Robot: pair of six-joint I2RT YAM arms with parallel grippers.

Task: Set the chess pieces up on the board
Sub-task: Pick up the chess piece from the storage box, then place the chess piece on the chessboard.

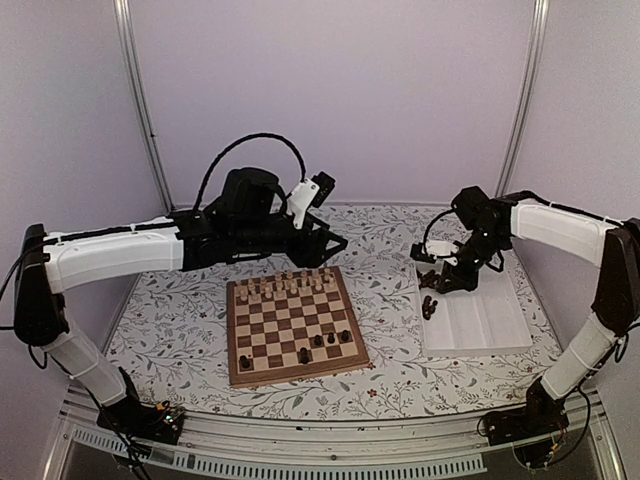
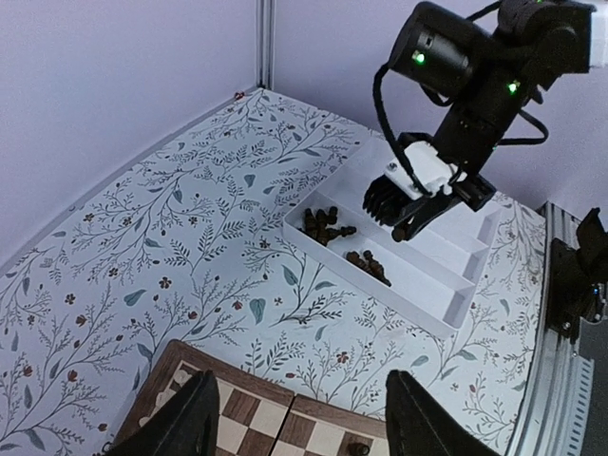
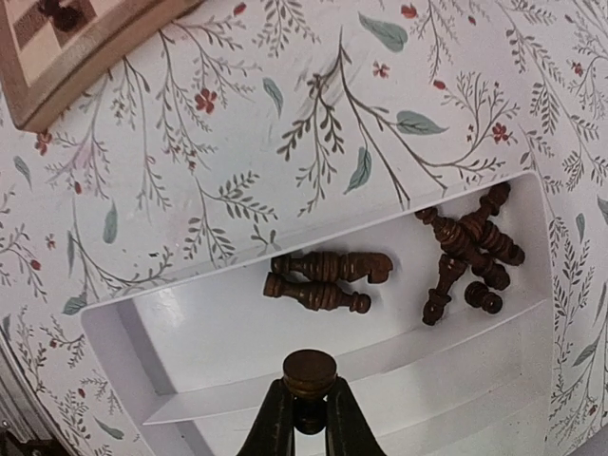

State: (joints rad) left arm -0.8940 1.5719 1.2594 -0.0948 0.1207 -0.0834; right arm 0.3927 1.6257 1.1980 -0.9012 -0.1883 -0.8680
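My right gripper [image 3: 309, 407] is shut on a dark chess piece [image 3: 309, 372], whose round end shows between the fingertips above the white tray [image 3: 190, 351]. Two more dark pieces [image 3: 328, 280] lie side by side in the tray, and a pile of several [image 3: 470, 252] lies behind them. The board [image 1: 300, 373] carries cream chessmen [image 1: 290, 285] along its far rows and several dark pieces [image 1: 318, 340] near its front. My left gripper [image 2: 299, 418] hangs open and empty over the board's far edge [image 2: 242, 382]. From above, my right gripper [image 1: 437, 283] is over the tray's far left end.
The white compartment tray [image 1: 480, 320] lies right of the board on the flowered tablecloth. Metal frame posts [image 1: 140, 100] stand at the back corners against pale walls. In the left wrist view, the right arm [image 2: 456, 123] reaches down into the tray [image 2: 418, 294].
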